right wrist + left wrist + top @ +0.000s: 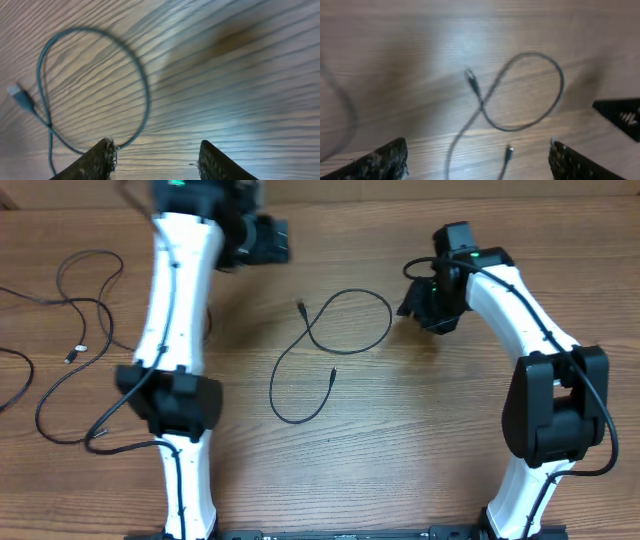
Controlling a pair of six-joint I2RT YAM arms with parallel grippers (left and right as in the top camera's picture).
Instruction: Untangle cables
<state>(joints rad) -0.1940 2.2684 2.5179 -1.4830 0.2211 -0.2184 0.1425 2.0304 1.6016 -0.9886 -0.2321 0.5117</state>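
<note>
One cable (311,337) lies looped mid-table between the arms; more cables (70,302) lie loose at left. Left gripper (477,146) spread, empty, above loop. Right gripper (156,145) spread, empty, at loop's right edge.

We are counting one loose cable (312,333) at the middle of the table (420,440). It is making one loop and ending in two plug tips, one (301,307) at the loop's 9 o'clock and one (332,374) at its 6 o'clock. At the table's 9 o'clock we are finding more cable strands (70,302), at least two, overlapping too much for an exact count, with two plugs (70,357) showing. We are counting two arms, the left arm (180,290) and the right arm (520,310), and two grippers, the left gripper (477,150) and the right gripper (156,145), each showing two fingers.
</note>
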